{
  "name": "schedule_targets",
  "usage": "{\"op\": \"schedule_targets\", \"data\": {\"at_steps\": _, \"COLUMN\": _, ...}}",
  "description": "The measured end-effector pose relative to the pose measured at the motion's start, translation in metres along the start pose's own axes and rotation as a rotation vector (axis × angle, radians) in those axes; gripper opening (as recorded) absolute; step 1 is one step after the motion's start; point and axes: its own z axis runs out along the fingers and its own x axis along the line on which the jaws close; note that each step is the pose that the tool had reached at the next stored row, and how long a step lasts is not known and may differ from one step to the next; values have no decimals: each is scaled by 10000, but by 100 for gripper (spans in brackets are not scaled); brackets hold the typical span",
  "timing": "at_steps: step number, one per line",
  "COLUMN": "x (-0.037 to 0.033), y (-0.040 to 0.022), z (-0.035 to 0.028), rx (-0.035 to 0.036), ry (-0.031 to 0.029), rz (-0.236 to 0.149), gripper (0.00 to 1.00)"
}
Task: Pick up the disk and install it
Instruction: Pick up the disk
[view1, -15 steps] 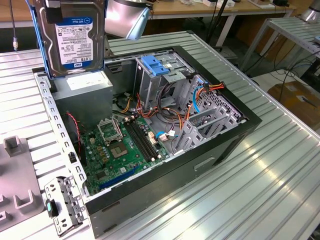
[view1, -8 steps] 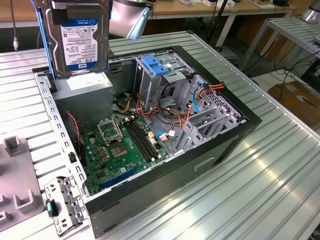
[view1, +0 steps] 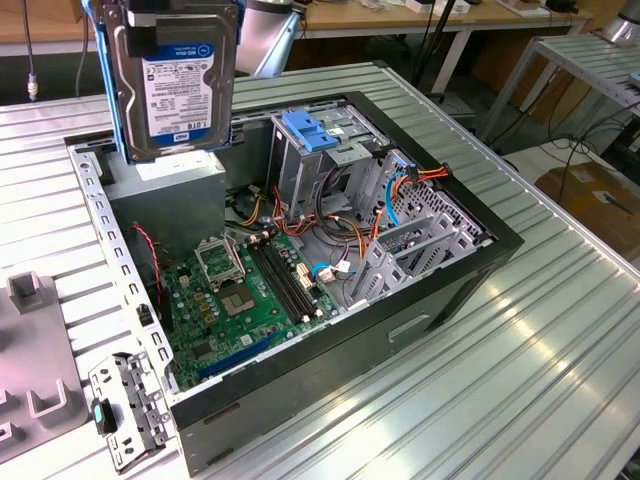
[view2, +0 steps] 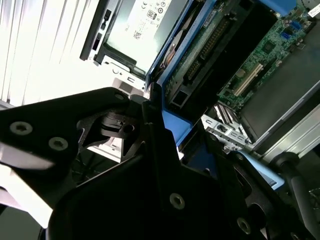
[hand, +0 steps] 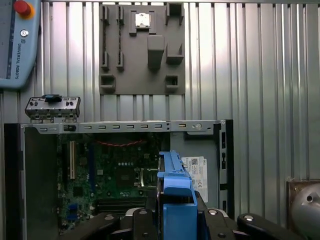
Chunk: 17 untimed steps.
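The disk (view1: 175, 80), a dark hard drive in a bright blue carrier frame, hangs upright in the air over the back corner of the open computer case (view1: 480, 262), at the exterior view's left. Its white label faces the exterior camera. My gripper (hand: 176, 216) is shut on the disk's upper end, and its black fingers (view2: 150, 125) clamp the blue frame (hand: 175, 185) from both sides. Below the disk lie the green motherboard (view1: 245, 290) and a grey box (view1: 165, 195). The grey drive cage with a blue handle (view1: 312, 132) stands to the disk's right in the exterior view.
Orange and light-blue cables (view1: 400, 185) run beside the cage. A grey fixture plate (hand: 142, 50) and a small metal bracket (hand: 52, 107) lie on the ribbed table outside the case. A teach pendant (hand: 17, 40) rests at the table's corner.
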Motion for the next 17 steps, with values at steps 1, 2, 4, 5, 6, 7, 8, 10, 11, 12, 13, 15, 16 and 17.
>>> {"op": "schedule_targets", "data": {"at_steps": 1, "x": 5, "y": -41, "z": 1, "rx": -2, "ry": 2, "rz": 0, "gripper": 37}}
{"op": "schedule_targets", "data": {"at_steps": 2, "x": 7, "y": -67, "z": 3, "rx": -1, "ry": 1, "rz": 1, "gripper": 37}}
{"op": "schedule_targets", "data": {"at_steps": 4, "x": 10, "y": -113, "z": 4, "rx": -1, "ry": 1, "rz": 0, "gripper": 37}}
{"op": "schedule_targets", "data": {"at_steps": 5, "x": 11, "y": -129, "z": 4, "rx": -1, "ry": 1, "rz": 0, "gripper": 37}}
{"op": "schedule_targets", "data": {"at_steps": 6, "x": 12, "y": -134, "z": 4, "rx": -1, "ry": 1, "rz": -1, "gripper": 37}}
{"op": "schedule_targets", "data": {"at_steps": 7, "x": 11, "y": -135, "z": 4, "rx": -1, "ry": 1, "rz": 1, "gripper": 37}}
{"op": "schedule_targets", "data": {"at_steps": 8, "x": 12, "y": -135, "z": 4, "rx": -1, "ry": 0, "rz": 2, "gripper": 37}}
{"op": "schedule_targets", "data": {"at_steps": 10, "x": 12, "y": -142, "z": 4, "rx": 0, "ry": 0, "rz": 0, "gripper": 37}}
{"op": "schedule_targets", "data": {"at_steps": 11, "x": 13, "y": -148, "z": 4, "rx": 0, "ry": 0, "rz": 0, "gripper": 37}}
{"op": "schedule_targets", "data": {"at_steps": 12, "x": 13, "y": -150, "z": 4, "rx": -1, "ry": 1, "rz": 0, "gripper": 37}}
{"op": "schedule_targets", "data": {"at_steps": 13, "x": 14, "y": -151, "z": 4, "rx": -1, "ry": 0, "rz": 0, "gripper": 37}}
{"op": "schedule_targets", "data": {"at_steps": 15, "x": 14, "y": -155, "z": 4, "rx": 0, "ry": 0, "rz": 0, "gripper": 37}}
{"op": "schedule_targets", "data": {"at_steps": 16, "x": 14, "y": -157, "z": 4, "rx": -1, "ry": 1, "rz": 0, "gripper": 37}}
{"op": "schedule_targets", "data": {"at_steps": 17, "x": 16, "y": -167, "z": 4, "rx": -1, "ry": 1, "rz": 0, "gripper": 37}}
